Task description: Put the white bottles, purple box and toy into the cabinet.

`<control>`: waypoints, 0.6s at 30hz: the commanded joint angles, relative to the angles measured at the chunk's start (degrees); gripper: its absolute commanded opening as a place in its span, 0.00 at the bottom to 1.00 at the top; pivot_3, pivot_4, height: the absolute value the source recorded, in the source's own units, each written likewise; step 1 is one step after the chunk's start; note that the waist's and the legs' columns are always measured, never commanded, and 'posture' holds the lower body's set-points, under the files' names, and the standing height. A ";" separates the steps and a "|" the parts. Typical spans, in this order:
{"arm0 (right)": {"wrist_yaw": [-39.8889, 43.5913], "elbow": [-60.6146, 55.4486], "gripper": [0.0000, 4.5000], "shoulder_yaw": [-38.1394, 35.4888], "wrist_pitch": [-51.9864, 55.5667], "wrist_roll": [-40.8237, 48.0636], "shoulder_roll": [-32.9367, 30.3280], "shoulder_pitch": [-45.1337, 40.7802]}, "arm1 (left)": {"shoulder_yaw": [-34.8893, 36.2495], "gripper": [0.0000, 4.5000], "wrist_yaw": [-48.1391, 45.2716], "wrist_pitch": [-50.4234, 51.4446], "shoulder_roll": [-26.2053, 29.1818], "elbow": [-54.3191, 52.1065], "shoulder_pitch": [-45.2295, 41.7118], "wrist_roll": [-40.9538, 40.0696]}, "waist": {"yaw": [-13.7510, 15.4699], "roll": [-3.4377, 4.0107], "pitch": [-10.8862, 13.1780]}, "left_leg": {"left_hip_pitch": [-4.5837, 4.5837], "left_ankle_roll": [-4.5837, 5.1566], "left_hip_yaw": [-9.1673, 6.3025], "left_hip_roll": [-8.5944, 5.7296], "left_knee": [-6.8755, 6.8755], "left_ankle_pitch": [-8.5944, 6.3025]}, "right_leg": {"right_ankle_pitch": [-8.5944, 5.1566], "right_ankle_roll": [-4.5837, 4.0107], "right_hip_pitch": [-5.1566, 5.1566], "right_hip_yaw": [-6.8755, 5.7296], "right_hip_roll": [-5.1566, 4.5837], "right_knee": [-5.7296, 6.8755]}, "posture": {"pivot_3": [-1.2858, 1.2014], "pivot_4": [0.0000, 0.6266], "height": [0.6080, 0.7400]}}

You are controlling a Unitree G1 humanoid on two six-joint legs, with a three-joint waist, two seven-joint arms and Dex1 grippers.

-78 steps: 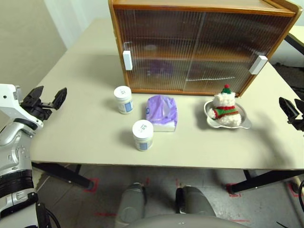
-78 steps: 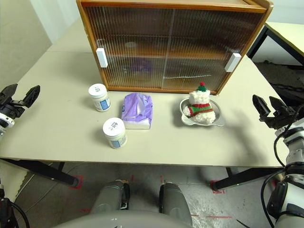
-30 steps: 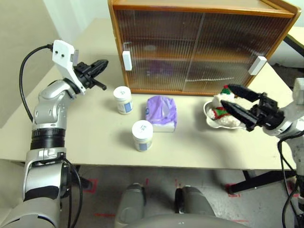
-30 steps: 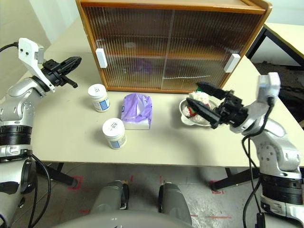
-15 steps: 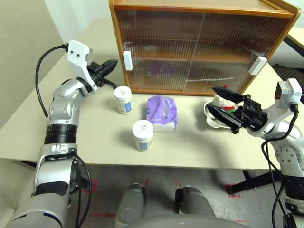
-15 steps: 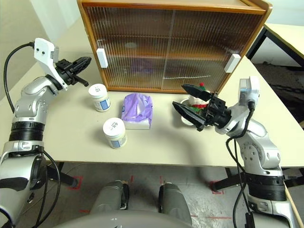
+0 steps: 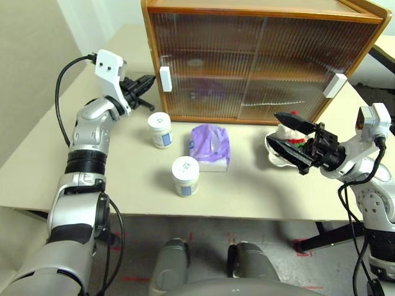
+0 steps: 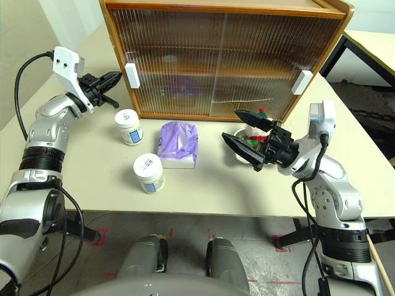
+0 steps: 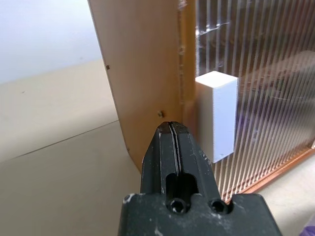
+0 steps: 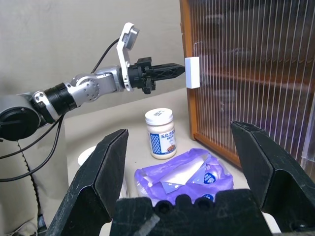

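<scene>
I see my left gripper (image 7: 150,79) with jaws clenched empty, just beside the white handle (image 7: 165,78) of the closed cabinet (image 7: 259,55). My right gripper (image 8: 244,131) hangs with jaws released, in front of the toy (image 7: 290,132). On the surface (image 7: 123,179), the 2 white bottles (image 7: 160,129) sit at 9 and 7 o'clock of the purple box (image 7: 210,145).

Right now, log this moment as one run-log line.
doors: cabinet shut | left gripper: shut, at left handle | right gripper: open, empty, near toy

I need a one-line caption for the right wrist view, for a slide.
Open right pincer frames the purple box, a white bottle and the shut left pincer at the cabinet's white handle.
</scene>
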 commanded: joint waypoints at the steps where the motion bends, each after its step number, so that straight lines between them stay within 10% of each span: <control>1: -0.34 -1.40 1.00 -0.38 -0.74 -0.12 -0.19 0.77 | -0.70 0.01 -1.05 -0.85 -0.49 0.84 -0.79 0.68 | -0.04 0.00 0.00 | 0.00 0.00 0.00 0.00 0.00 0.00 | -0.01 -0.01 0.00 0.00 0.00 0.00 | 0.54 0.05 1.00; 18: 0.79 0.96 1.00 1.17 -1.40 -0.52 0.78 -1.32 | -0.17 0.01 -0.94 2.68 -0.34 -7.08 3.36 -0.46 | -0.07 0.00 0.01 | 0.00 0.00 0.00 0.00 0.01 0.00 | 0.00 0.01 0.01 0.00 0.00 0.00 | 0.54 0.06 1.00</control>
